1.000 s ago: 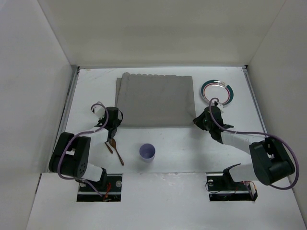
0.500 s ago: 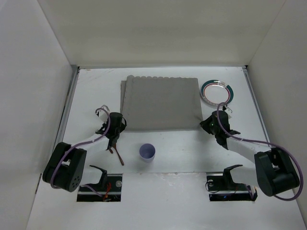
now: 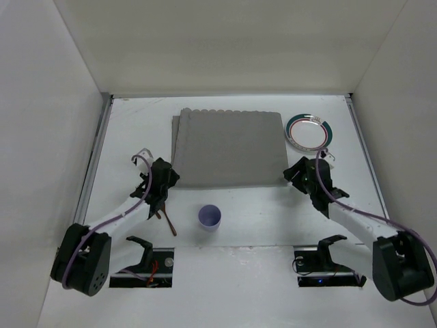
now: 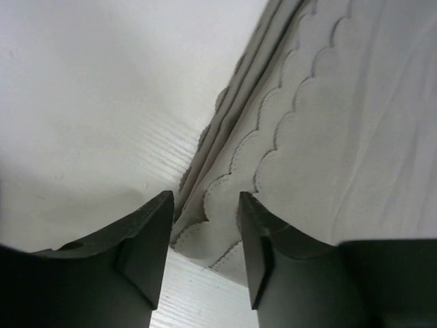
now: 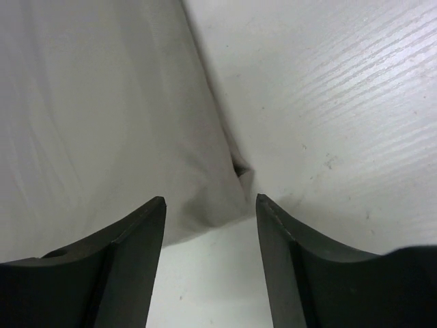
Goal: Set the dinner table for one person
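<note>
Our left claw [image 4: 205,205] gapes apart astride the placemat [image 3: 229,147] at its near-left corner on the counter [image 3: 133,126]; our right claw [image 5: 210,201], likewise apart, straddles the near-right corner.

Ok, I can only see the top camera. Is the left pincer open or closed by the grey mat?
Observer: Open. The left wrist view shows the left pincer with a near corner of the placemat between its fingers.
Operator: Is it just one sheet?
Observer: No, folded layers show along its scalloped, stitched edge.
Operator: And the other side?
Observer: The right pincer is open too, the placemat's other near corner between its fingers.
</note>
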`<state>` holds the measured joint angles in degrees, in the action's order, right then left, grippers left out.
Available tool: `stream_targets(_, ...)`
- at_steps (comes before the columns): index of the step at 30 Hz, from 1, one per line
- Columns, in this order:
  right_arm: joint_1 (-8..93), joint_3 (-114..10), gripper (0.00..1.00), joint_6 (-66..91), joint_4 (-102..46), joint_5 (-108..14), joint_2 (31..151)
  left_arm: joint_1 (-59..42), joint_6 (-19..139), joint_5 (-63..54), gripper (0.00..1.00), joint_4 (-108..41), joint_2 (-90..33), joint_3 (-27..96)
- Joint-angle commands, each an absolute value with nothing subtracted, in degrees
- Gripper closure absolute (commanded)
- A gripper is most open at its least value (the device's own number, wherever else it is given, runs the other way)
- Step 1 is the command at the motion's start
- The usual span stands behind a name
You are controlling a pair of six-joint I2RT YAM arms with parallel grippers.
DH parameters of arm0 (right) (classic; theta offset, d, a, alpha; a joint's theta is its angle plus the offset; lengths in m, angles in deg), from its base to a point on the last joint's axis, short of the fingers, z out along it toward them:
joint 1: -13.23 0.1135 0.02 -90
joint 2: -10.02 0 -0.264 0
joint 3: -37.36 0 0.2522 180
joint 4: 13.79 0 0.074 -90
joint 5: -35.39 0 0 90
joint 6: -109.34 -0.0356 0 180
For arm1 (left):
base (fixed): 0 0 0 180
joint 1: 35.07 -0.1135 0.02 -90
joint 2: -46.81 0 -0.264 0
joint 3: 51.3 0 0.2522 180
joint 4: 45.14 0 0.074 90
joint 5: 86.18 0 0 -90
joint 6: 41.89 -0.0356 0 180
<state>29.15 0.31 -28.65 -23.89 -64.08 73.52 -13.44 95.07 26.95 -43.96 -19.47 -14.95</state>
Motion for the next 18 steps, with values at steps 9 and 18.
stream_targets(9,29.63,-11.28,0.37,-26.18,-28.18,-72.63,66.52,-3.31,82.22,39.24,0.44,-56.22,-9.79,-11.78)
stream_targets(18,21.99,-18.23,0.8,-29.96,-20.88,-73.24,77.67,-3.12,79.75,39.68,0.43,-69.26,-11.01,-18.73)
